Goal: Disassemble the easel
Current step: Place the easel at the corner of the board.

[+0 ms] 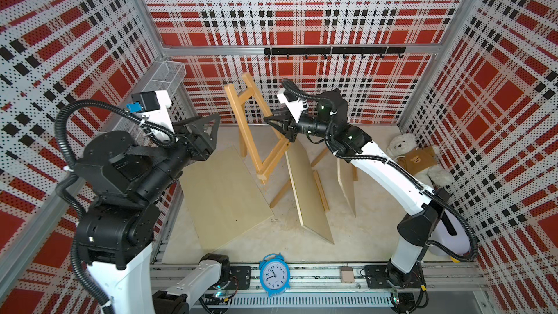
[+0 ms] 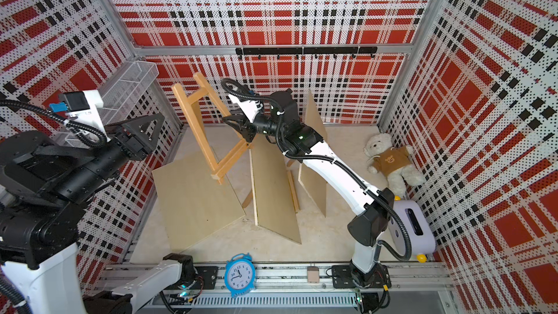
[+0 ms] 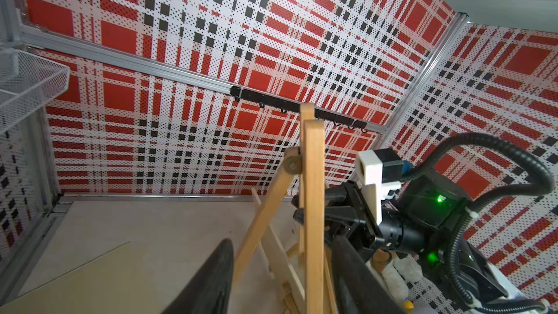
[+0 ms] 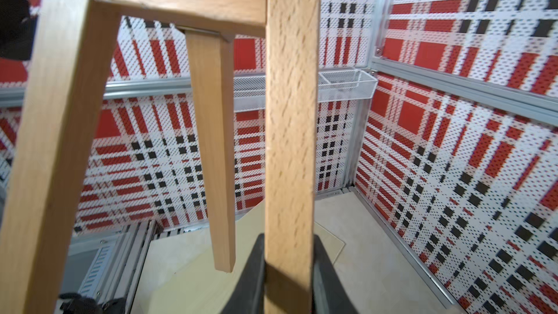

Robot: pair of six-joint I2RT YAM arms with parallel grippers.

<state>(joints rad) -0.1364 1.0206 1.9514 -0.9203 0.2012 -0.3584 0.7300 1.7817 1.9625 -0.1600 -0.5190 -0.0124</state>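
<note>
Snugly, right gripper (image 1: 269,117) around easel rail (image 1: 240,116)

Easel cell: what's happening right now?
The right tool is shut on one upright of the wooden easel and holds it tilted over the floor. The left tool is open and apart from the easel, toward the left wall. One board lies flat beneath the easel, and other panels stand propped beside it. Whether the easel's foot touches the board is unclear.

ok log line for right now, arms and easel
right gripper: shut on easel side rail | easel: tilted | left gripper: open, empty, clear of easel | board: lying flat
</note>
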